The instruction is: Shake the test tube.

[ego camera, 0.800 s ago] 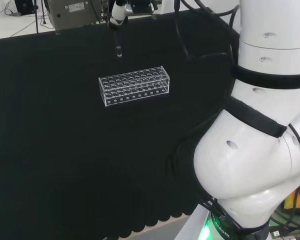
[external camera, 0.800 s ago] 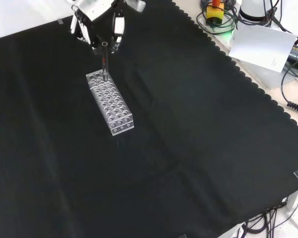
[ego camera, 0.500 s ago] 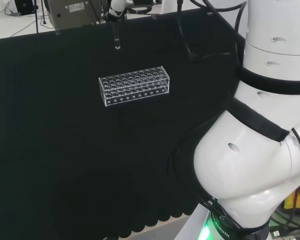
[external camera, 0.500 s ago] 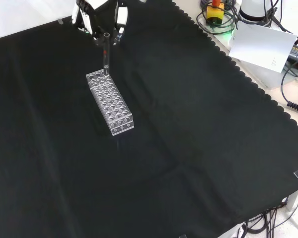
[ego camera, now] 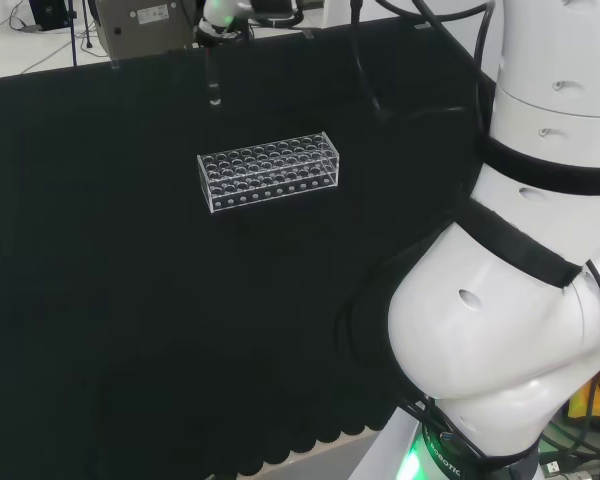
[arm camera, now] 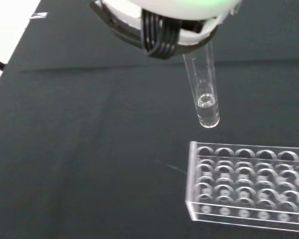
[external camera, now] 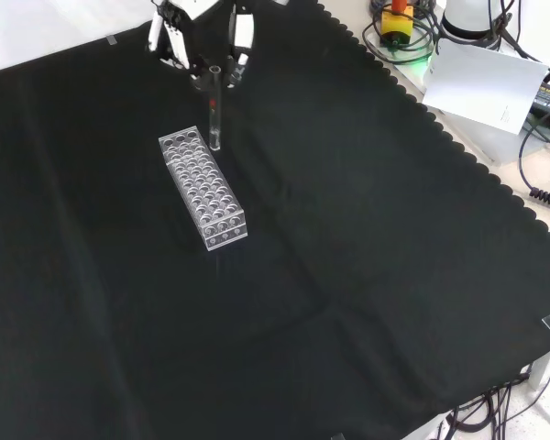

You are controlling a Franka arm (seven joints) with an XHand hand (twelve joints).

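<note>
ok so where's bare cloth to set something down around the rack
Front view: bare black cloth right of and below the clear rack, out to the scalloped edge, and left of it too. Crowded only past the rack's far end, where the hand holds the test tube.

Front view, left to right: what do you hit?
Clear plastic test tube rack → clear glass test tube, held upright above the cloth by the black and white hand → white sheet of paper at the edge of the black cloth.
</note>
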